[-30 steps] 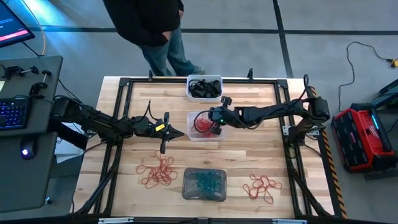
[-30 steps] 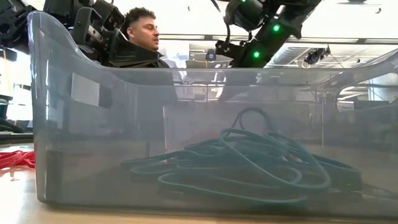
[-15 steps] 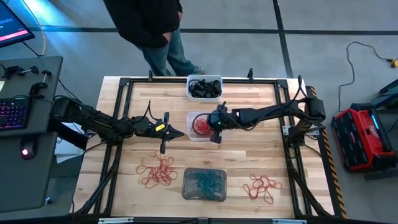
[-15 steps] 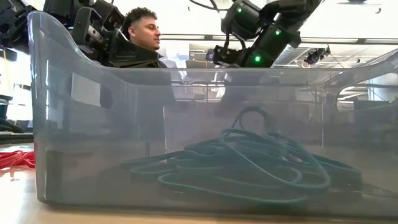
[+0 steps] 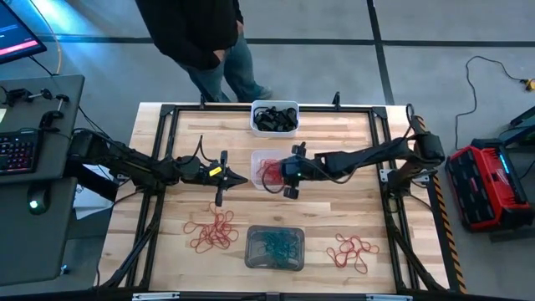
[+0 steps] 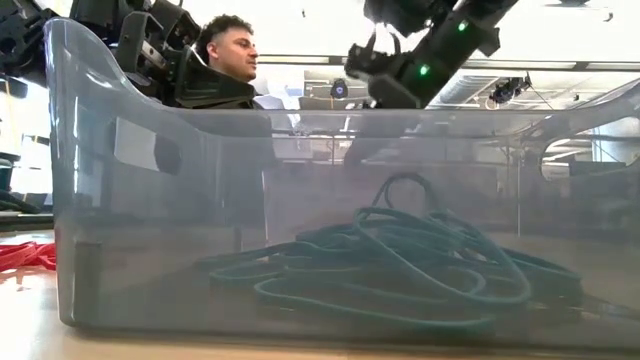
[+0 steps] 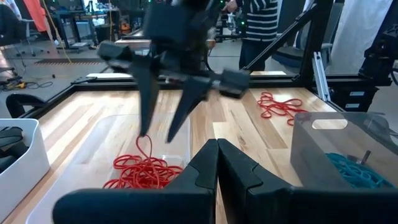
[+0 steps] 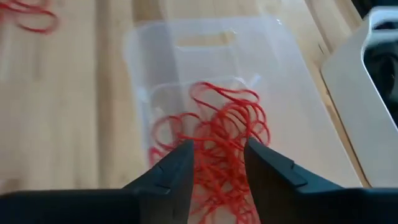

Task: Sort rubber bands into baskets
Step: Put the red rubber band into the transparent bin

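Your right end effector (image 5: 282, 176) hangs over the clear basket (image 5: 271, 168) with its fingers parted and nothing between them; a tangle of red bands (image 8: 214, 140) lies in the basket beneath it. Your left end effector (image 5: 236, 177) is clenched on nothing, waiting just left of that basket.

Two loose heaps of red bands are left on the worktop (image 5: 334, 217): one at front left (image 5: 211, 232), one at front right (image 5: 352, 251). They look thin, light and floppy, and will likely snag on each other, so pinch a strand standing proud of the heap and expect several to come up together.

The white basket (image 5: 273, 117) at the back holds black bands. The grey basket (image 5: 274, 248) at the front holds teal bands (image 6: 400, 262).
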Tool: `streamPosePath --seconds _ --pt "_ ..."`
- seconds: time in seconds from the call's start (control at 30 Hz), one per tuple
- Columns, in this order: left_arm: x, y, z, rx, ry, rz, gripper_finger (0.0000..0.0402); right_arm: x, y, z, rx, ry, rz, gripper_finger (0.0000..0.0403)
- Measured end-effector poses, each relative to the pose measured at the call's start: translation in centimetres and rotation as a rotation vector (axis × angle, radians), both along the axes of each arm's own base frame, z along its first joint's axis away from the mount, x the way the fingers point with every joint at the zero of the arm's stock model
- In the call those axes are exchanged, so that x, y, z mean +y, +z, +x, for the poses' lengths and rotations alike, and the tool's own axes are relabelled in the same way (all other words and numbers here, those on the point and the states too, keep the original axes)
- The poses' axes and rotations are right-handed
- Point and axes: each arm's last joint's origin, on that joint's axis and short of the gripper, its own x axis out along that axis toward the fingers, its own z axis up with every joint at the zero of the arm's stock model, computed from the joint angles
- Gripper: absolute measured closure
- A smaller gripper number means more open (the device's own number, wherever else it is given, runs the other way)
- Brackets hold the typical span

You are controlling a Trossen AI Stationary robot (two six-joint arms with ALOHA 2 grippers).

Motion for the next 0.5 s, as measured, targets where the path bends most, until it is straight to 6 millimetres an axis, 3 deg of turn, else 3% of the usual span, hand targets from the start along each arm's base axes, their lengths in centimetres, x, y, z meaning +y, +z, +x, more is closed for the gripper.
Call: streamPosePath --seconds 0.13,0.33,0.5 --pt "0.0 0.0 0.0 0.002 0.000 0.000 0.0401 1.4 1.1 -0.8 -0.011 0.021 0.020 0.0306" --pt "0.0 0.0 0.0 0.002 0.000 0.000 0.0402 4.4 3.1 -3.4 0.032 0.024 0.102 0.0394" --pt "0.0 0.0 0.0 0.002 0.000 0.000 0.0402 7.8 4.3 -6.7 0.105 -0.027 0.264 0.0365"
